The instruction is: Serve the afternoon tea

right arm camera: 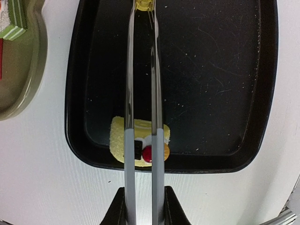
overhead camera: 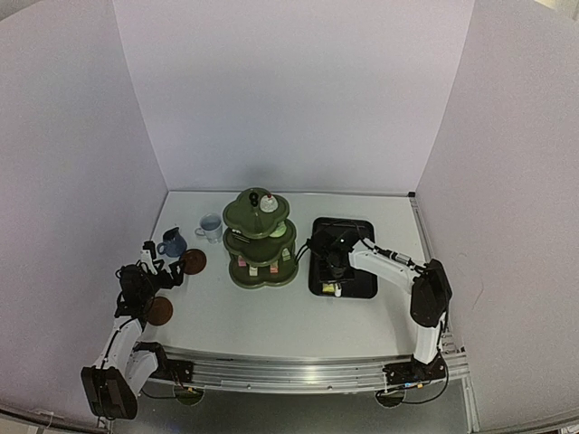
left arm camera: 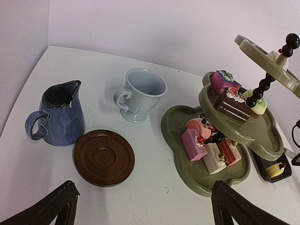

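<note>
The right tool is clamped on the handles of the metal tongs, whose two arms run almost parallel with only a narrow gap. Something yellow shows between them at the far end, but I cannot tell whether it is a gripped cake. One yellow cake with a red topping lies near the front edge of the black tray, under the tongs in the wrist view. The other small cakes already sit on the tiers of the green stand, just left of the tray. The left tool hangs wide open and empty over the surface. It faces the dark blue jug, the pale mug and a brown saucer. Neither the jug nor the mug stands on a saucer; the jug is just beside this one, and a second saucer lies near the left arm. The likely trouble is the last cake. Squeezed too hard, it squashes; too lightly, it drops on the way across. The long tongs could also twist in the grip, or knock a scalloped tier and spill cakes. On the left, a misjudged approach could push a mug rather than grasp it.
</note>
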Robot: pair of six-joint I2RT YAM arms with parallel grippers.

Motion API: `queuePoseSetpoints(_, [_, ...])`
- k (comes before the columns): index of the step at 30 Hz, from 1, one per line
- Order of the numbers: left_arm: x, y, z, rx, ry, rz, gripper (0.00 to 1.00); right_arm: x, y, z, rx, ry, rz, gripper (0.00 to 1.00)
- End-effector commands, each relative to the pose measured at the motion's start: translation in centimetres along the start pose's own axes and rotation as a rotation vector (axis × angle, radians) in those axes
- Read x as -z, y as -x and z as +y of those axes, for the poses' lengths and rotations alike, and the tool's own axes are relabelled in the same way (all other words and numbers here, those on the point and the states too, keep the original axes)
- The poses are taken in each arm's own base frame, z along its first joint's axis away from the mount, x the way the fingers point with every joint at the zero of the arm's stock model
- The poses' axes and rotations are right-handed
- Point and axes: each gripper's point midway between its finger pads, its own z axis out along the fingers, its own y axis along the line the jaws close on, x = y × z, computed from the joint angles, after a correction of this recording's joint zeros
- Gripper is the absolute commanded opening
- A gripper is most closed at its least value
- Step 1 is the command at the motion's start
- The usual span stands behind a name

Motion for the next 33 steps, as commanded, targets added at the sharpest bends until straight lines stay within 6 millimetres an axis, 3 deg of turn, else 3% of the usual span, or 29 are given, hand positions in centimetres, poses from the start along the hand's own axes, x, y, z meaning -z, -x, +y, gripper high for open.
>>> queuePoseSetpoints(1, [0.1, 1.1, -0.3, -0.016, -0.015, -0.039, 1.00, 4.0, 2.9, -2.0, 0.014, 0.021, -0.123, 0.00])
queuePoseSetpoints(6, [0.1, 1.2, -0.4, -0.018, -0.016, -0.040, 1.00, 6.7, 4.3, -2.9, 0.118, 0.061, -0.179, 0.00])
queuePoseSetpoints(15, [0.1, 1.2, -0.4, -0.019, -0.018, -0.037, 1.00, 17.4, 6.0, -2.6, 0.385, 0.191, -0.332, 0.00])
queuePoseSetpoints(21, [0.1, 1.1, -0.4, -0.018, -0.019, -0.032, 1.00, 23.3, 5.6, -0.8, 0.496, 0.287, -0.446, 0.00])
queuePoseSetpoints(24, [0.2, 1.1, -0.4, -0.018, -0.019, -0.033, 1.00, 25.3, 5.1, 0.6, 0.555, 0.313, -0.494, 0.00])
queuePoseSetpoints(33, [0.2, 1.0, -0.5, -0.018, -0.021, -0.029, 1.00, 29.3, 2.7, 5.6, 0.718, 0.419, -0.583, 0.00])
